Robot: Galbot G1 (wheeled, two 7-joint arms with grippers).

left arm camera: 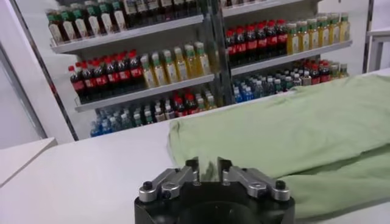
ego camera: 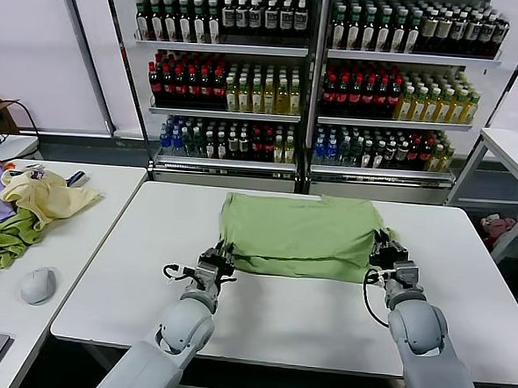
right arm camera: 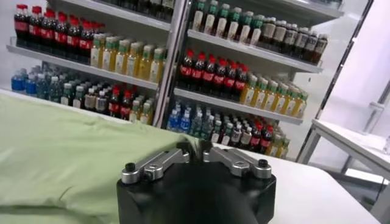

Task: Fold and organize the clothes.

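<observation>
The light sage-green T-shirt [ego camera: 300, 233] lies folded over on the white table [ego camera: 287, 314], with its near edge doubled up. My left gripper [ego camera: 221, 257] is at the shirt's near left corner, partly open; in the left wrist view [left arm camera: 208, 165] green fabric shows between the fingers. My right gripper [ego camera: 385, 249] is at the near right corner, partly open; in the right wrist view [right arm camera: 198, 149] the cloth [right arm camera: 73, 152] shows behind the parted jaws. The printed graphic is hidden.
A second table [ego camera: 72, 235] on the left holds a pile of pale yellow [ego camera: 43, 194], purple and darker green garments and a grey mouse [ego camera: 38, 284]. Shelves of bottles [ego camera: 310, 83] stand behind. Another white table [ego camera: 517, 148] is at the far right.
</observation>
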